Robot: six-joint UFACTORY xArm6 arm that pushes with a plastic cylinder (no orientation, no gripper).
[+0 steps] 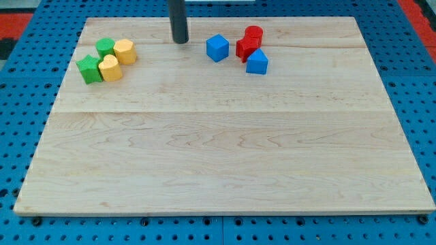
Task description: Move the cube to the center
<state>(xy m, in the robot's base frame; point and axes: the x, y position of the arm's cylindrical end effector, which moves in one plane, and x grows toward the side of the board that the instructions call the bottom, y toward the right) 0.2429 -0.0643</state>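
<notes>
Item one, nearest you: the pale wooden board (225, 163), planked, its whole near half and its middle bare, on a blue pegboard surround (20, 136).

Item two, toward the far left corner: a tight cluster of four small blocks. You have a green star-shaped block (88, 69) and a yellow rounded block (110, 68) in front, with a green rounded block (105, 47) and a yellow hexagonal block (125, 51) just behind, each touching a neighbour.

Item three, right of the far edge's midpoint: a blue block with a peaked top (257, 62), a red angular block (246, 48) and a red cylinder (253, 33), all crowded together.

Item four, the task's piece: the blue cube (217, 47), standing alone near the far edge, just left of the red pair and apart from them by a narrow gap.

Item five: my tip (180, 42), a dark rod end with nothing to open or close, set down near the far edge, left of the blue cube and not touching it.

Handling note, as a judgement: the cube looks light, rigid and ready to slide on smooth wood, and likely to spin if struck off-centre. You cannot grasp it; press squarely on the middle of its far face and drive it toward the near edge.
</notes>
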